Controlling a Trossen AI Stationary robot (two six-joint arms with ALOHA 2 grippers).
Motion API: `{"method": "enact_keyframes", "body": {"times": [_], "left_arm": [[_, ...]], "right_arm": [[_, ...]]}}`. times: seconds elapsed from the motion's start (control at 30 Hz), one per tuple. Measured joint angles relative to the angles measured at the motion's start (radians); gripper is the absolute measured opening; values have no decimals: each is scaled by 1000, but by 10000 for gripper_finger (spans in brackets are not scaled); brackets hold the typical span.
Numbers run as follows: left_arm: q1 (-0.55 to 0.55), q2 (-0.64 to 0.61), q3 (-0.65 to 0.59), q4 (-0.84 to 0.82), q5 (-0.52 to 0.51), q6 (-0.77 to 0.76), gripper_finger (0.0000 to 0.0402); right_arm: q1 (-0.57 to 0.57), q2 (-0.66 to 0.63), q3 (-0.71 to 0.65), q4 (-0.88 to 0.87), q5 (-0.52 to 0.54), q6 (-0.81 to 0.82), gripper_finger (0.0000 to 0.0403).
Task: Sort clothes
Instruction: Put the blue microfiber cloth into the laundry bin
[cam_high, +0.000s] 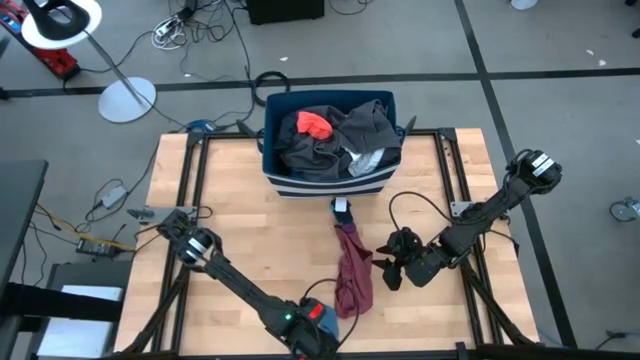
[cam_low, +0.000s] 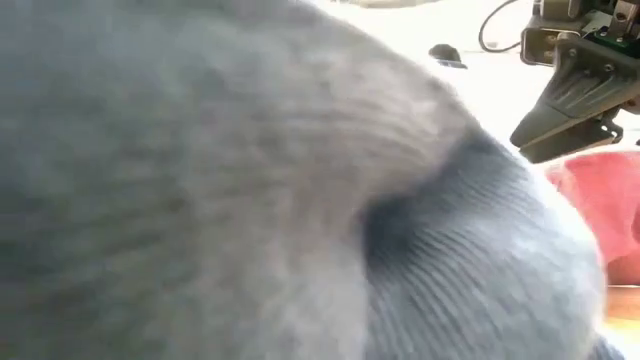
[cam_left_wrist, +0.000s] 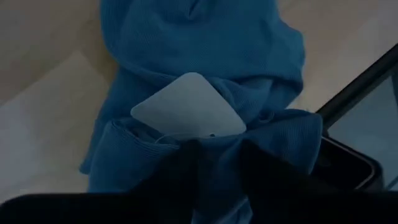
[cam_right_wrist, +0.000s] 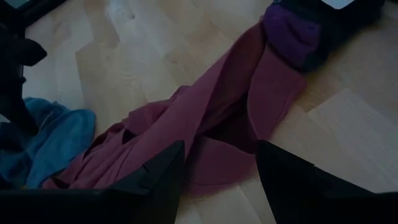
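A bright blue garment (cam_left_wrist: 205, 56) with a white label (cam_left_wrist: 186, 109) lies at the table's near edge (cam_high: 322, 314), and my left gripper (cam_left_wrist: 221, 165) is closing on it. A long maroon garment (cam_high: 351, 268) lies stretched out on the table's middle, its far end by a small dark piece (cam_right_wrist: 305, 31) in front of the blue striped bin (cam_high: 330, 180). My right gripper (cam_right_wrist: 221, 177) is open just right of the maroon garment (cam_right_wrist: 217, 124), its fingers above the bare wood, touching nothing. The bin holds an orange-red piece (cam_high: 314, 124) and dark grey clothes (cam_high: 350, 135). My left gripper is closing on a bunched fold of the blue garment (cam_left_wrist: 217, 146) just below its white label, between its two fingers. Cloth wraps around both fingertips, so how many layers it has cannot be told. The rest of the garment lies ahead of the fingers on the wooden table.
Grey-blue ribbed cloth (cam_low: 250, 180) fills nearly the whole low view, close to the camera. A gripper (cam_low: 575, 95) and reddish cloth (cam_low: 600, 205) show at that view's right. Bare wood (cam_high: 250, 220) lies left of the maroon garment. The table's black frame rails (cam_high: 450, 170) run along its sides.
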Motion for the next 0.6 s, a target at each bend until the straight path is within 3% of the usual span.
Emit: {"method": "enact_keyframes", "body": {"times": [0.23, 0.4, 0.6], "left_arm": [[9, 0, 5, -30, -21, 109, 13], [26, 1, 90, -245, -20, 159, 4], [42, 2, 314, -624, -70, 204, 2]], "right_arm": [[0, 0, 0, 0, 1, 0, 199], [0, 0, 0, 1, 1, 0, 199], [0, 0, 0, 0, 1, 0, 199]]}}
